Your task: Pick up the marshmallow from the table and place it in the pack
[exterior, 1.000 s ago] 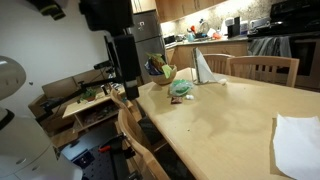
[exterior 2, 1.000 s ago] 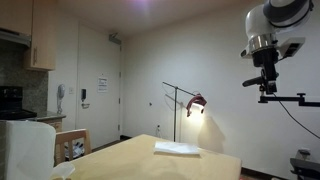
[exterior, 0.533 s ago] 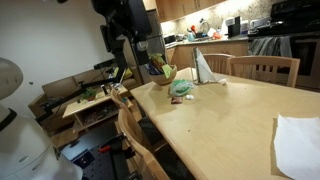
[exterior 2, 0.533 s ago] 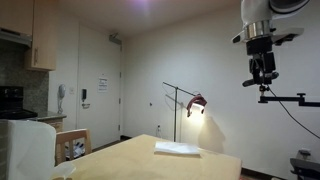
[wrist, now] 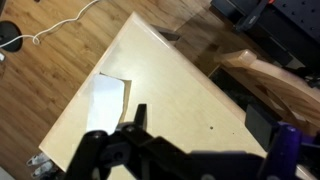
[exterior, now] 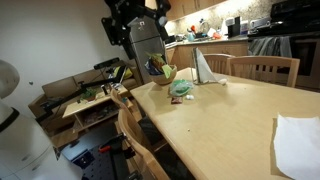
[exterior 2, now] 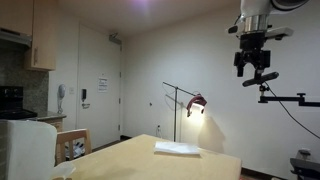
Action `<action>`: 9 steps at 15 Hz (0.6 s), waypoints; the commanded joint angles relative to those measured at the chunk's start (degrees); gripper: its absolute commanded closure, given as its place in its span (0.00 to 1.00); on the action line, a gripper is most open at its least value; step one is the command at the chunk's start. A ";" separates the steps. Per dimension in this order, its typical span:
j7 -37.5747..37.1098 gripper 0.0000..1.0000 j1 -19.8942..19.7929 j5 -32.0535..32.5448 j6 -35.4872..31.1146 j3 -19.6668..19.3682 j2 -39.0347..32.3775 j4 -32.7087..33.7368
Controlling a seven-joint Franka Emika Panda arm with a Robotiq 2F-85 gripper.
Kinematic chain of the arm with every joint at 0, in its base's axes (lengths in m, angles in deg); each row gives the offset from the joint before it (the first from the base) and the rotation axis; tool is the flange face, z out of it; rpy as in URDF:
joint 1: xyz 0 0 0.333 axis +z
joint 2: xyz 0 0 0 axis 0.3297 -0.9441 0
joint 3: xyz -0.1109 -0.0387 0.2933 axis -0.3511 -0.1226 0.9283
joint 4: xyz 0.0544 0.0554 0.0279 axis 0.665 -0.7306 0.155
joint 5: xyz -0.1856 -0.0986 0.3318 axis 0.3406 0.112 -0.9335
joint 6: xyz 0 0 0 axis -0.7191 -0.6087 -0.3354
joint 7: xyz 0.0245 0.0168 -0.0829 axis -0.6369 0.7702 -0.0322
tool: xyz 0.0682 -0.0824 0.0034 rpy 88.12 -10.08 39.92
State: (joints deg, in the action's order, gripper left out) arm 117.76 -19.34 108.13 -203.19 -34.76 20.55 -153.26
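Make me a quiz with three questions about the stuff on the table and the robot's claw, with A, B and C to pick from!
1. Where is the white paper?
A on the floor
B on the wooden table
C on a chair

2. What colour is the pack beside the bowl?
A green
B red
C black

3. What is the gripper doing?
A pressing on the table
B gripping the paper
C hanging open high above the table

Answers:
1 B, because the sheet lies flat on the tabletop near its edge.
2 A, because it shows green in an exterior view.
3 C, because its fingers look spread and empty, far above the tabletop.
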 commanded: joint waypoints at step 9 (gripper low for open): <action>12.39 0.00 4.94 0.42 -8.18 0.30 -0.17 -0.53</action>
State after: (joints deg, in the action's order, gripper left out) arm 126.03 -17.16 108.83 -207.77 -35.19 20.82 -153.59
